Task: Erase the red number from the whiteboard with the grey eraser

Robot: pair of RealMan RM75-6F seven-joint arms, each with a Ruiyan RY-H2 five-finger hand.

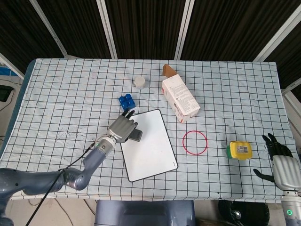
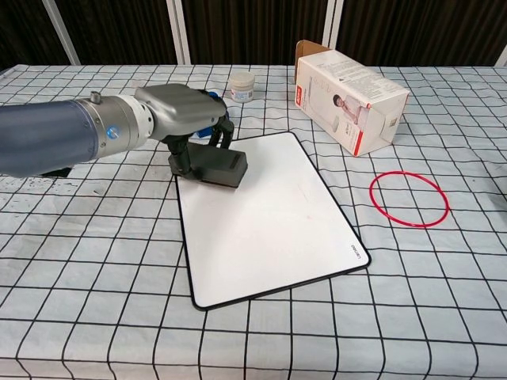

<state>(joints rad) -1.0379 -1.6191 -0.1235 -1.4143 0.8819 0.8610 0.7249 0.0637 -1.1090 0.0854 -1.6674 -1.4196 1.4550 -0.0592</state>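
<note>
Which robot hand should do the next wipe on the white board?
Probably the left hand. It holds the grey eraser on the whiteboard, near its far-left corner. The right hand sits at the table's right edge, past the red ring, holding nothing.

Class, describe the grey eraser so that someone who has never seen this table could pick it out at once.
Find the whiteboard in the middle of the checked tablecloth. At its far left corner, the left hand holds the grey eraser: a dark, flat block, unlike the blue bricks just beyond.
</note>
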